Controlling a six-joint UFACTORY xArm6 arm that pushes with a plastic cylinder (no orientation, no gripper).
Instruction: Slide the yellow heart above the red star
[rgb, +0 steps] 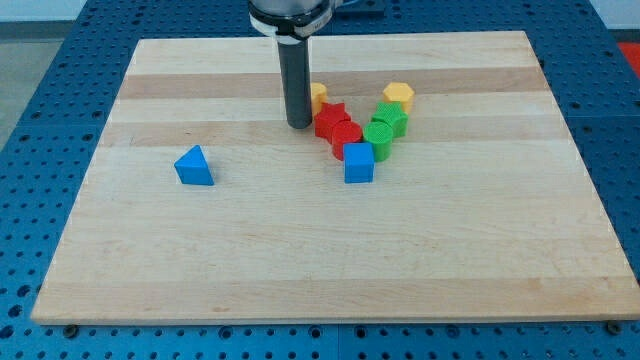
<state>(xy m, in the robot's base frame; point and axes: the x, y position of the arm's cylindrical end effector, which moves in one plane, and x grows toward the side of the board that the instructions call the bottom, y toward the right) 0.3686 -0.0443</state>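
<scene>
**Rod tip beside the yellow heart, red star just below it**

Far to the view's left, the blue triangle (194, 166) sits alone on the wooden board (130, 260), well apart from everything else. Moving right, the rod comes straight down and the tip (299, 126) rests on the board just left of the cluster. There are no jaws on this arm, so nothing opens or clamps; it can only push.

The yellow heart (318, 97) is partly hidden behind the rod, at the cluster's upper left. It appears to touch the red star (329, 118), which lies just below and to its right. Below the star sits a second red block (347, 138), its shape unclear, then the blue cube (359, 163). Further right are two green blocks (386, 126), and above them a yellow block (398, 96) that looks six-sided.

The heart is likely a light, stiff block that slides easily and may spin if pushed off-centre. A push is best taken on its left face, square on.

It needs only a short nudge rightward. The board's top edge leaves moderate room above; the crowding lies on the star side, where a stray push could shift the star.
</scene>
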